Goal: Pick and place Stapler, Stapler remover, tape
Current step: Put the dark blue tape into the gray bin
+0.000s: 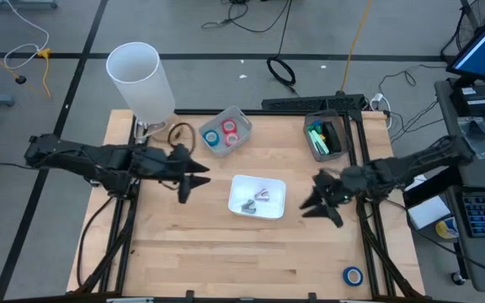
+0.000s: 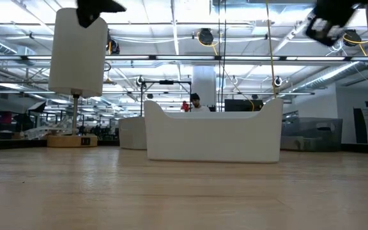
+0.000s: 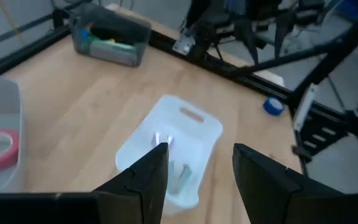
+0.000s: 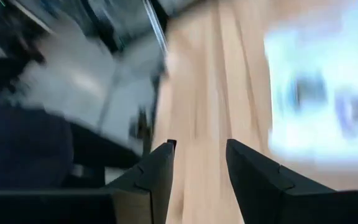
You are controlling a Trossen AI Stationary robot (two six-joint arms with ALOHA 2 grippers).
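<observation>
Wooden counter, wide and pale, black frame rails down both long sides.

Tall white cylinder on a stand at the far corner, behind the left end effector.

White tray at centre, lying between the two end effectors. Two staple removers inside; one grey, one light purple.

Left arm reaches in over the counter. Left end effector hangs above the wood just beside the white tray, empty. In the left wrist view its two dark fingers stand spread with a clear gap between them, the tray showing ahead of them.

Right arm comes in from the opposite side. Right end effector also hangs above the counter, just off the tray's other edge. In the right wrist view its fingers stand parted, bare wood visible in the gap, nothing pinched.

Clear bin beyond the left end effector, past the tray: holds the tape, red and blue rolls together.

Grey bin beyond the right end effector, with green and dark items inside.

One blue tape roll lies alone at the counter's near edge, well apart from the right end effector, on its rail side.
</observation>
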